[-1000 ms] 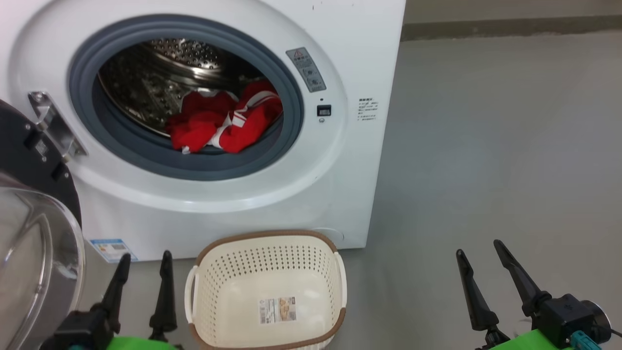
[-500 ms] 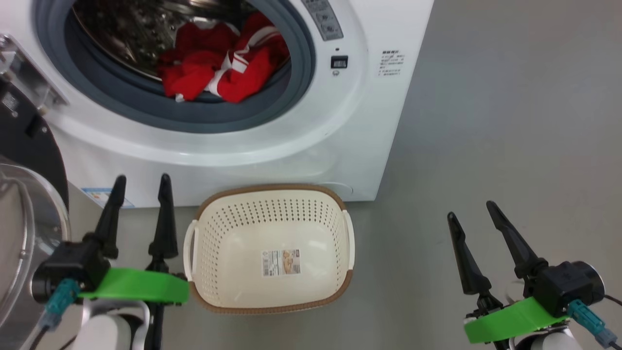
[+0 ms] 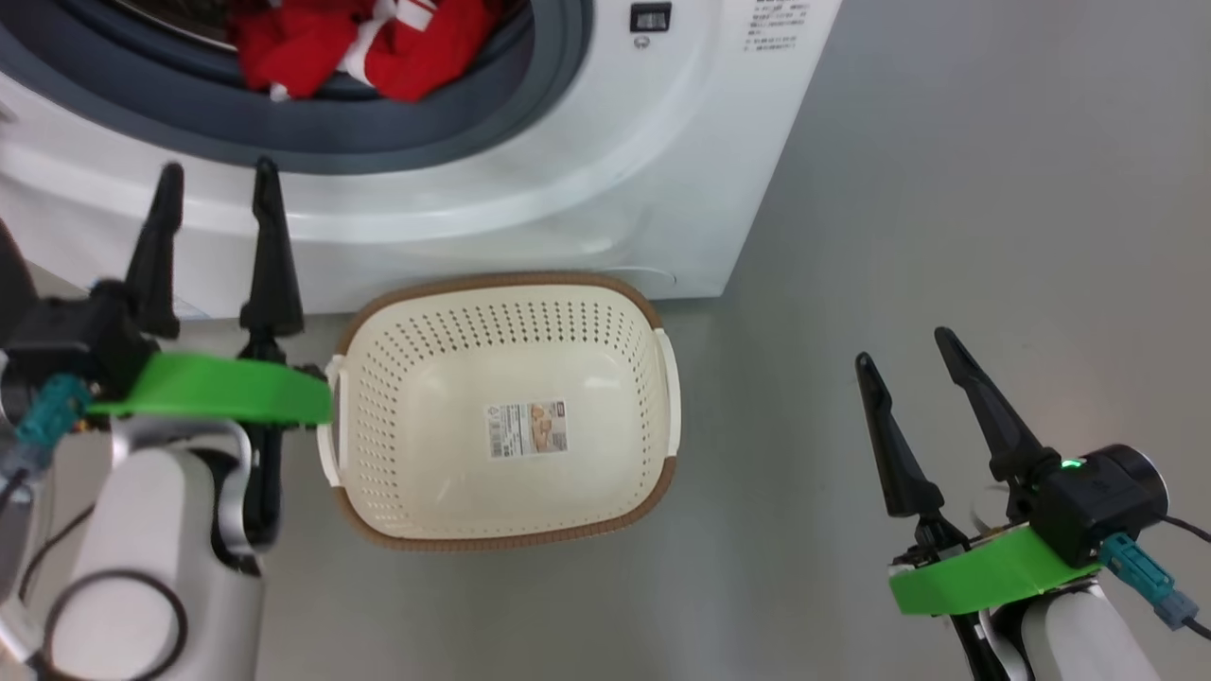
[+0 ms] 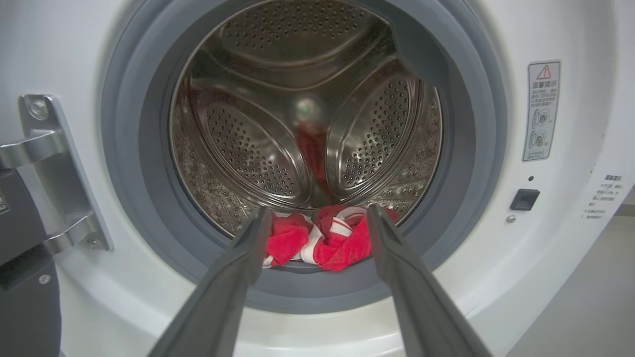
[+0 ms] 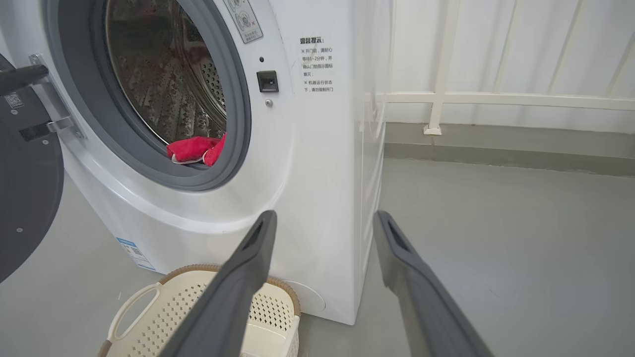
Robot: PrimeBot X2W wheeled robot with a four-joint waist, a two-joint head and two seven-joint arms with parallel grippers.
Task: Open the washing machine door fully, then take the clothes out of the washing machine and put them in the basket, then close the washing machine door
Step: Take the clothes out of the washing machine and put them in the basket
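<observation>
While basket [image 3: 605, 359] sits by washing machine [image 3: 605, 189], grey floor [image 3: 946, 189] surrounds right gripper [image 3: 902, 346].

- The light is bright, even and diffuse in all views, and shadows are faint.
- In the head view the basket [image 3: 501, 282] throws a soft shadow on the grey floor [image 3: 946, 189] along its near edge. The floor is slightly darker beside the washing machine [image 3: 605, 189], whose white front carries a pale sheen.
- In the left wrist view the steel drum [image 4: 248, 163] glints. It has a bright spot at its centre and a red reflection of the clothes [image 4: 337, 245].
- The left gripper [image 4: 318, 209] and the right gripper [image 5: 325, 213] blur close to the lens.
- Wide-angle bending bows the machine's edges in both wrist views, and the white railing [image 5: 496, 99] is nearly washed out.
</observation>
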